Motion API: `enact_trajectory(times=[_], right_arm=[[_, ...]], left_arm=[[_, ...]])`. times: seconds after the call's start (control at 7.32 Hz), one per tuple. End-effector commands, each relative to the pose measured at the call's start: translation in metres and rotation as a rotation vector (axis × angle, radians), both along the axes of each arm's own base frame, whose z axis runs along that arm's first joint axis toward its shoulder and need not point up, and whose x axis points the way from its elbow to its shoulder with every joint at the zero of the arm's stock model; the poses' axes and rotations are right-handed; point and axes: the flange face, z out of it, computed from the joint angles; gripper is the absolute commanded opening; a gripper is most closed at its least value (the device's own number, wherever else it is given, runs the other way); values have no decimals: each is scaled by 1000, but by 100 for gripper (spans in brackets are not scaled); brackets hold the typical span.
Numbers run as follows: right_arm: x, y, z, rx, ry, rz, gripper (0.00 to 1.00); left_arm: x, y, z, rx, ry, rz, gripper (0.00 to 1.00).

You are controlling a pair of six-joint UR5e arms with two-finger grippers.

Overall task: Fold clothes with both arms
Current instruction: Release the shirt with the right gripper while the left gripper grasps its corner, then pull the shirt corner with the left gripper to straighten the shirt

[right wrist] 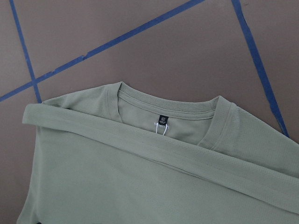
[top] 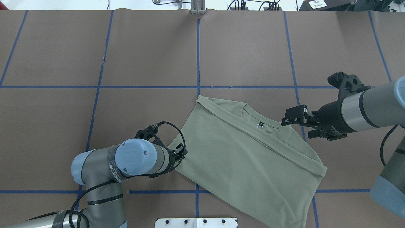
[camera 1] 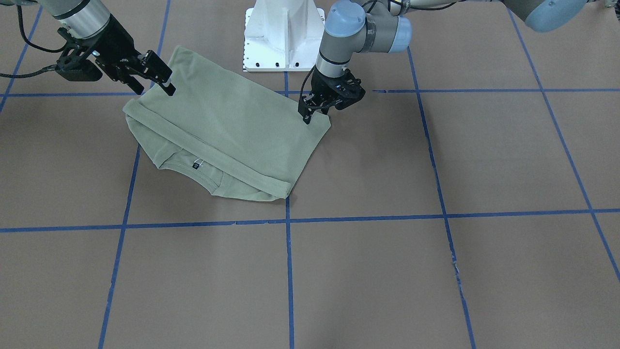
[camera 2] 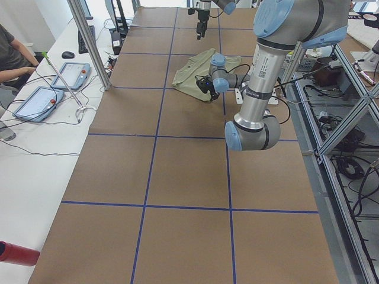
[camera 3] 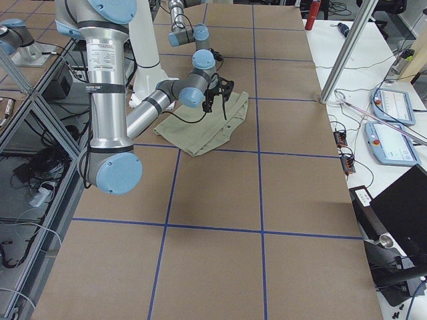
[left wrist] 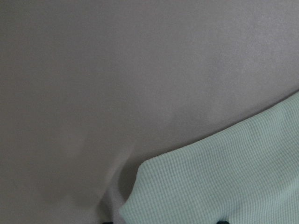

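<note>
My brown surface [camera 1: 484,160], gridded with blue tape lines [camera 1: 289,271], carries the folded green shirt [camera 1: 232,126] lying flat just beside my white pedestal [camera 1: 283,43], neckline turned away from it.

We find the pale sage-green long-sleeved shirt [camera 1: 227,121] to be soft, matt cloth in a fine ribbed knit. The brown table covering [camera 1: 436,281] looks like smooth matt paper, lined with blue tape [camera 1: 289,271]. The silver-grey tubular arms [top: 373,104] are satin metal with smooth light blue plastic joint caps [top: 136,157]. The white pedestal [camera 1: 283,34] is painted metal.
</note>
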Motion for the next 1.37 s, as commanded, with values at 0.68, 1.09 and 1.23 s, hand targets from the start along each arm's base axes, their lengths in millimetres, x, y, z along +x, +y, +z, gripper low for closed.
enact_trajectory(times=[0.68,1.09,1.23], right_arm=[[5,-5,1,-3,3,14,100],[12,-10,0,1,0,37,100],[15,-15,3,-3,5,47,100]], left_arm=[[-22,-35,-10,29,16,-66,0],[-66,-119,-8,116,-24,-149,0],[-67,-154,-8,152,-61,-182,0]])
